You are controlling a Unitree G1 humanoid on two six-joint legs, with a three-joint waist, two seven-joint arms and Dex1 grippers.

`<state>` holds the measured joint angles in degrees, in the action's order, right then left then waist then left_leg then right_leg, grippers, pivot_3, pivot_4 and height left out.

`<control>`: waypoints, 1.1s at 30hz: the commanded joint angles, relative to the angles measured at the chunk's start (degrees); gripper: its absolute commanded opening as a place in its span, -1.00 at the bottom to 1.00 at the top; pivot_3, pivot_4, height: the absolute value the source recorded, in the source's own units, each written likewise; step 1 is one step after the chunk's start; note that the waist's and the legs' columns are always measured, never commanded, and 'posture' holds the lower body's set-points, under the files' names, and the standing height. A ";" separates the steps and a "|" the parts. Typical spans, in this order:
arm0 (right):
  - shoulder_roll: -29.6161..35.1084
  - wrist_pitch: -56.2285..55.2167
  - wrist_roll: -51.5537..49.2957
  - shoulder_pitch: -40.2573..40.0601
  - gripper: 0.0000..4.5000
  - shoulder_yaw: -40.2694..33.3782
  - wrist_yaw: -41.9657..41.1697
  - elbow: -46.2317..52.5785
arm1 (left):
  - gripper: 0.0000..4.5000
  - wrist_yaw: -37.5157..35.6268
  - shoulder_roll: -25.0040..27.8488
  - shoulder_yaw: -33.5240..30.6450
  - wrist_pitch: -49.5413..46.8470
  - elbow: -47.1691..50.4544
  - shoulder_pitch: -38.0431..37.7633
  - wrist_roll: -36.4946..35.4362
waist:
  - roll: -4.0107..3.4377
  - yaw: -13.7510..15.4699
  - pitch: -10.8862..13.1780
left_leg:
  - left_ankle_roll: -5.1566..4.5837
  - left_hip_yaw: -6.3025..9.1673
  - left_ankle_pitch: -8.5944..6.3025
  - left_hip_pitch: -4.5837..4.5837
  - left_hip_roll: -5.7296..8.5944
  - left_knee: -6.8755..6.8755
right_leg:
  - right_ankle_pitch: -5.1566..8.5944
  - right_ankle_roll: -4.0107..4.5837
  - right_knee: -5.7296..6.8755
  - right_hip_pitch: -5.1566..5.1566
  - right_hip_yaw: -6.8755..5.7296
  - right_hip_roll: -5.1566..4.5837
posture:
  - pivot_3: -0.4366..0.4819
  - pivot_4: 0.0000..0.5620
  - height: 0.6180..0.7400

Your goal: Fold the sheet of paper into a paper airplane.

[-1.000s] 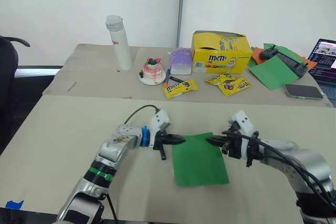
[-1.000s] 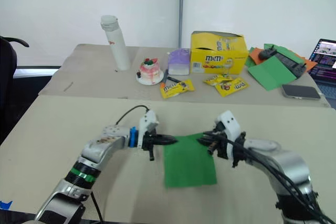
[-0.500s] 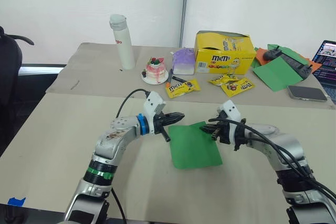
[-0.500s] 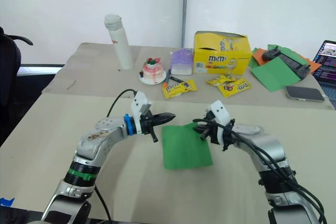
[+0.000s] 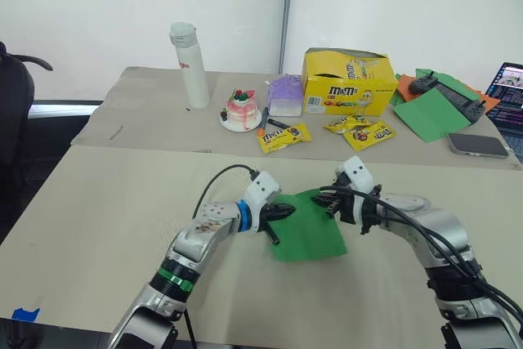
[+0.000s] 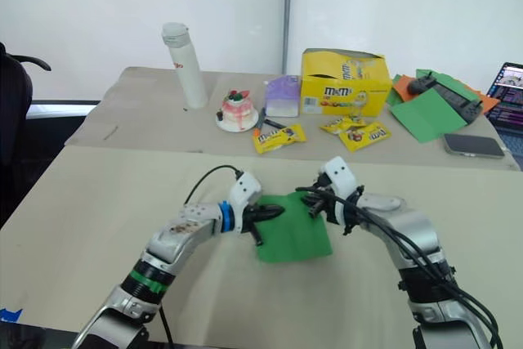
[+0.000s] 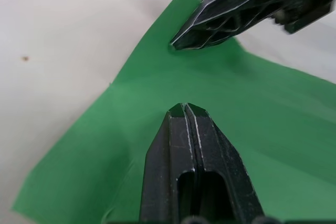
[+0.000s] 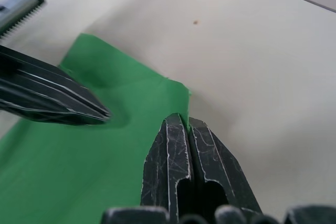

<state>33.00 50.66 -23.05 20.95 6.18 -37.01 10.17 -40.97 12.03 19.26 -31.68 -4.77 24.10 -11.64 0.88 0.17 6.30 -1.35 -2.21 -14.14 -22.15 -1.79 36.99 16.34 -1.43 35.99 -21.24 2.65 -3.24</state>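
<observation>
The sheet of paper (image 5: 312, 234) lies bright green on the near table between my two arms. My left gripper (image 5: 291, 212) is shut, and its tip rests over the sheet's left part with nothing between the fingers (image 7: 173, 129). My right gripper (image 5: 324, 194) is at the sheet's far right corner. In the right wrist view that gripper (image 8: 185, 119) is shut, with the raised green edge of the sheet (image 8: 105, 150) pinched between its tips. The two grippers point at each other, a short gap apart. No folded airplane form shows.
On the far table stand a white bottle (image 5: 188, 65), a small cake on a plate (image 5: 241, 109), a yellow candy box (image 5: 347, 82) and candy packets (image 5: 282, 136). At the far right lie another green sheet on orange paper (image 5: 429, 112), a phone (image 5: 474, 145) and a laptop (image 5: 511, 87).
My left gripper has come down and nearer, from beside the sheet's far left corner onto its left part. The right gripper stays at the far right corner.
</observation>
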 commanded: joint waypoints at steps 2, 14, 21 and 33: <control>0.59 -3.61 1.23 -0.82 -0.99 0.59 -0.97 4.51 | -1.00 0.73 -0.59 -0.01 -1.04 -1.58 0.39 0.74 | 0.00 0.00 0.00 | 0.00 0.00 0.00 0.00 -0.02 0.00 | 0.00 0.00 0.00 0.00 -0.01 0.01 | -0.05 -0.47 1.00; 5.85 -27.46 20.48 -5.50 -0.99 11.46 -1.19 7.92 | -1.00 -0.73 -0.80 -2.92 -7.55 -1.80 1.39 -2.52 | 0.01 -0.37 0.00 | 0.01 0.00 0.00 0.06 0.05 -0.01 | 0.01 -0.02 0.00 0.02 -0.02 0.06 | -0.05 -0.47 1.00; 7.16 -43.20 33.49 -8.99 -0.99 14.85 3.03 6.42 | -1.00 -2.04 -0.01 -5.39 -12.64 -0.21 3.37 -5.87 | 0.02 -0.44 0.01 | 0.01 0.00 0.01 0.07 0.05 -0.01 | 0.01 -0.02 0.00 0.02 -0.02 0.06 | -0.05 -0.47 1.00; 6.92 -58.21 48.76 -11.80 -0.99 17.28 8.49 -0.36 | -1.00 0.60 -2.44 -8.24 -10.79 -0.02 13.04 -5.85 | 0.07 -0.09 0.04 | 0.13 -0.01 0.08 0.06 0.12 -0.01 | 0.01 -0.02 0.00 0.02 -0.01 0.01 | -0.05 -0.47 1.00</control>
<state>40.06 -6.29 24.58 9.36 23.95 -29.10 9.53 -39.95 10.14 11.38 -42.47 -6.04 34.95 -16.15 0.96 0.08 6.34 -1.22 -2.22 -14.06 -22.09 -1.68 36.98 16.36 -1.45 36.00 -21.22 2.65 -3.23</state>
